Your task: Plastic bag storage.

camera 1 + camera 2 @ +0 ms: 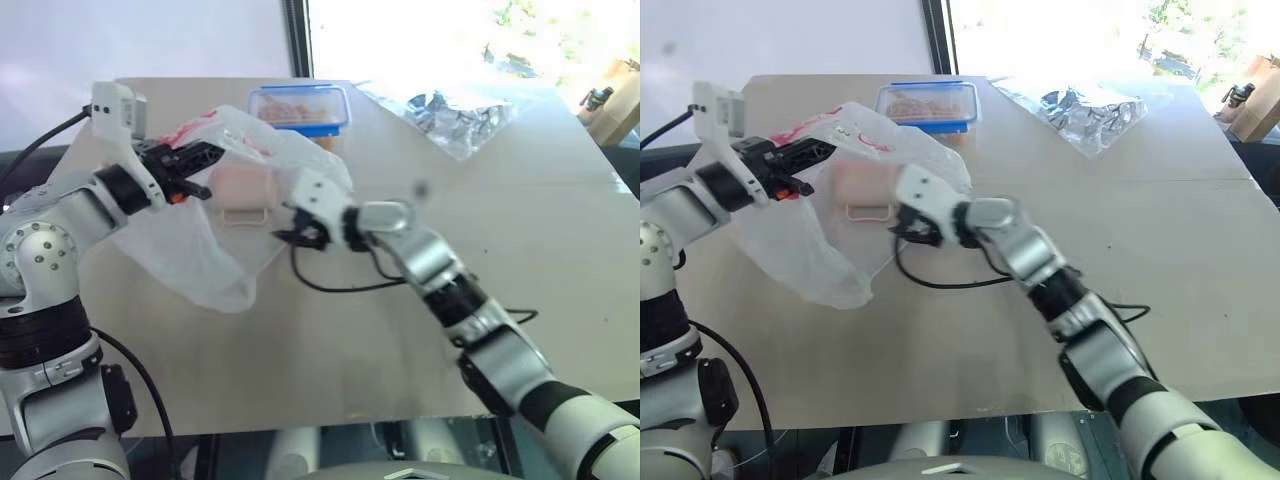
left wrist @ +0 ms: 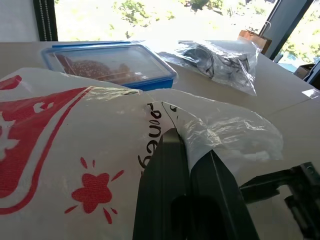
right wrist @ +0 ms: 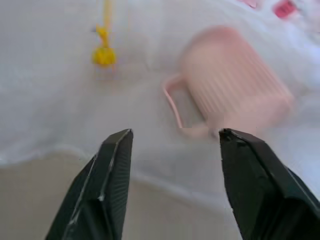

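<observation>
Up close, right tool (image 3: 172,145) agape before pink cup (image 3: 232,82); left tool (image 2: 192,150) clamped on plastic bag (image 2: 75,150).

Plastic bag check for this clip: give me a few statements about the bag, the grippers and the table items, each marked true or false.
1. The left gripper is shut on the plastic bag, holding part of it up off the table. True.
2. The right gripper is clamped shut on the bag. False: its fingers stand apart in the right wrist view, facing the bag with nothing between them.
3. A pink cup lies on its side behind the bag film. True.
4. The blue-lidded container sits inside the bag. False: it stands on the table beyond the bag.
5. The bag is plain white. False: it carries red print.
</observation>
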Controlling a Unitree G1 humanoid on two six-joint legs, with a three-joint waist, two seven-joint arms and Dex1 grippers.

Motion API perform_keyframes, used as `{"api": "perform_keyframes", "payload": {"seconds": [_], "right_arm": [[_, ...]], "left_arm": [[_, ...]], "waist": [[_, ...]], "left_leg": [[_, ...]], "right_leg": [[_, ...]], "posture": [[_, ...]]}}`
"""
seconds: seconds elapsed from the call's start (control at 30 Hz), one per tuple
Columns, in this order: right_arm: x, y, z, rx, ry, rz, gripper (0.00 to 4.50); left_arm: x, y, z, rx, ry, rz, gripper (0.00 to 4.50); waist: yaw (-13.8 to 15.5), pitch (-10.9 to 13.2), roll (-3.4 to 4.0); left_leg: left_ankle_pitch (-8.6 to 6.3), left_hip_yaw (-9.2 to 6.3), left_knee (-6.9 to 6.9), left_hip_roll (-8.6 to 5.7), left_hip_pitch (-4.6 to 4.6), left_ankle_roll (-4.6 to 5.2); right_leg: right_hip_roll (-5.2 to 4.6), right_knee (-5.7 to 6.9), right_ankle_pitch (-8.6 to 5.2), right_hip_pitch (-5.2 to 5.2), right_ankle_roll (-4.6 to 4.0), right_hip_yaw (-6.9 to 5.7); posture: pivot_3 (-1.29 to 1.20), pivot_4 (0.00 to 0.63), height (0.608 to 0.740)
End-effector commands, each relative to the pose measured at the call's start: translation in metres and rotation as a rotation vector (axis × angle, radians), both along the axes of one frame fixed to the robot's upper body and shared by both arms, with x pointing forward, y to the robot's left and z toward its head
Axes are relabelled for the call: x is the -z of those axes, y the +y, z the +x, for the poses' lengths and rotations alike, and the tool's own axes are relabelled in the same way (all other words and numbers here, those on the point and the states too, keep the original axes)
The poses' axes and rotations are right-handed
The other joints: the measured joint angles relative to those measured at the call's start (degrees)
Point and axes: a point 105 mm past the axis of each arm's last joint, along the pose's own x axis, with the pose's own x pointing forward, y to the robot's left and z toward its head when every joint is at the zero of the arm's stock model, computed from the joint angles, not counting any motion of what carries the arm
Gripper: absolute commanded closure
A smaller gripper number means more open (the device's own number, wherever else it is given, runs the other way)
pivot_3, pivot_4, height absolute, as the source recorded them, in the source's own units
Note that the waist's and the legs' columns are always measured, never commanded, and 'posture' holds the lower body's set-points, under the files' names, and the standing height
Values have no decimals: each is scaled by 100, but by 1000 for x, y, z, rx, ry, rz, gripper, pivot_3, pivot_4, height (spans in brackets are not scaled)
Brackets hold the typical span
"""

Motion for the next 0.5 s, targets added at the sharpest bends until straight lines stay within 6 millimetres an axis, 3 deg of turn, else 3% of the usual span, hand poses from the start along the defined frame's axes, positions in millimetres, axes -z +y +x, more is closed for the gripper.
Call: {"api": "perform_keyframes", "payload": {"seconds": [0.03, 0.17, 0.27, 0.5], "right_arm": [[-50, -19, -18, 37, -111, 86, 1641], [-69, -53, -22, 169, -104, 107, 1641], [-69, -72, -1, 334, -168, 52, 1641], [-41, -54, 34, 374, -87, 28, 1641]], "left_arm": [[-9, -7, 3, 2, -56, 2, 4500], [-6, -15, 8, 27, -58, -14, 4500], [-7, -18, 10, 36, -63, -18, 4500], [-13, -23, 10, 49, -92, -8, 4500]], "waist": [[-26, 2, 3], [-57, 2, 3], [-53, 1, 2], [-58, 2, 3]], "left_leg": [[0, 0, -1, 0, 0, 0], [-1, 8, -7, 2, 12, 1], [-3, 10, -7, 0, 13, 6], [-10, 18, -3, -4, 15, 19]], "right_leg": [[1, 1, 0, -1, 0, 1], [14, 9, 0, -4, 0, 9], [12, 9, 0, -3, 0, 10], [14, 12, 0, -4, -1, 18]], "posture": [[0, 150, 740], [0, 150, 740], [0, 150, 740], [0, 150, 740]]}}
